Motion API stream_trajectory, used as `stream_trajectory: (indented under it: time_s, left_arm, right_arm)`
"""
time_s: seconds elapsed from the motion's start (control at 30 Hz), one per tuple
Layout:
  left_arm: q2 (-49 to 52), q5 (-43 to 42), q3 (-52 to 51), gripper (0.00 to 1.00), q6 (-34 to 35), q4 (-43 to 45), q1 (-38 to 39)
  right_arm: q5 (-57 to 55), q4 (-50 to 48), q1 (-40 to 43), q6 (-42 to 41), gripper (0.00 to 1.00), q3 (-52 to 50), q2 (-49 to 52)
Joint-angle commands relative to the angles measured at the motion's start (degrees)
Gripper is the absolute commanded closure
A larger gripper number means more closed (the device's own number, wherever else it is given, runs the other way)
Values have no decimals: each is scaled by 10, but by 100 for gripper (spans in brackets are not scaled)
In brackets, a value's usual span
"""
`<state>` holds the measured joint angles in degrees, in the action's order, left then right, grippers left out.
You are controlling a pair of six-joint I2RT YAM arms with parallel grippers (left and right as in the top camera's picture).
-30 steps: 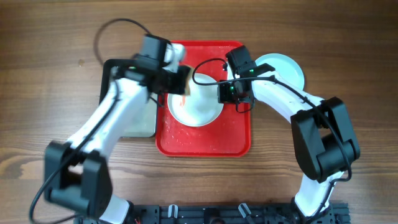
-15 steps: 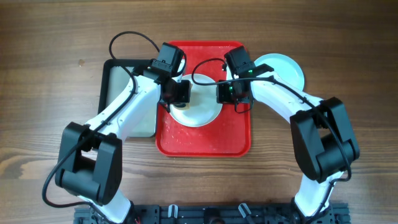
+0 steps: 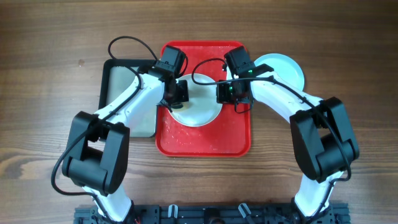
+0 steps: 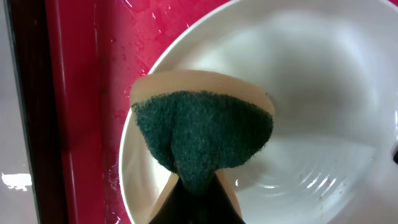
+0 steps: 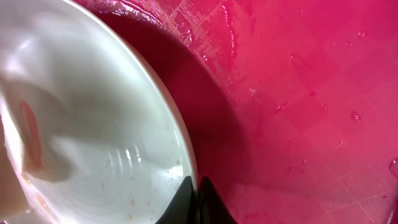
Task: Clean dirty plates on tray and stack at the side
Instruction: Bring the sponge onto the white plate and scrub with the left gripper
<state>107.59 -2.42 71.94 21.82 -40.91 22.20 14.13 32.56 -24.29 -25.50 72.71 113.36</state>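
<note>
One white plate (image 3: 198, 111) sits in the red tray (image 3: 205, 140), hollow side up. It is round, so no long axis. Glossy and wet, faint concentric ripples in the glaze, small orange-red smear (image 5: 28, 143) on the inner wall. Its right-side rim looks raised off the tray floor, with dark shadow under it.

Tray is hard bright red plastic with rounded corners, a raised rim, fine grid texture and water beads. Its long axis runs away from the robot base.

Left gripper (image 4: 194, 190) is clamped on a folded sponge (image 4: 202, 134), coarse dark green scouring face over tan foam, which lies against the plate's left inner side. Right gripper (image 5: 195, 196) is pinched tight on the plate's right rim.

Turquoise plate (image 3: 287, 70) lies flat on the wood-grain table (image 3: 50, 37), just right of the tray. Dark tray (image 3: 106, 93) is just left of the red tray.
</note>
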Motion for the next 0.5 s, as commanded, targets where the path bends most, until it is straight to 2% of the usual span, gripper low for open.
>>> stream_trajectory:
  time_s: [0.0,0.47]
  left_arm:
    - [14,10,-2,96,14,2,8]
    - [55,-9,-28,96,9,17,11]
  right_arm:
    - [7,-1,-3,-1,96,-2,12]
    - [7,0,-3,-2,96,-2,12]
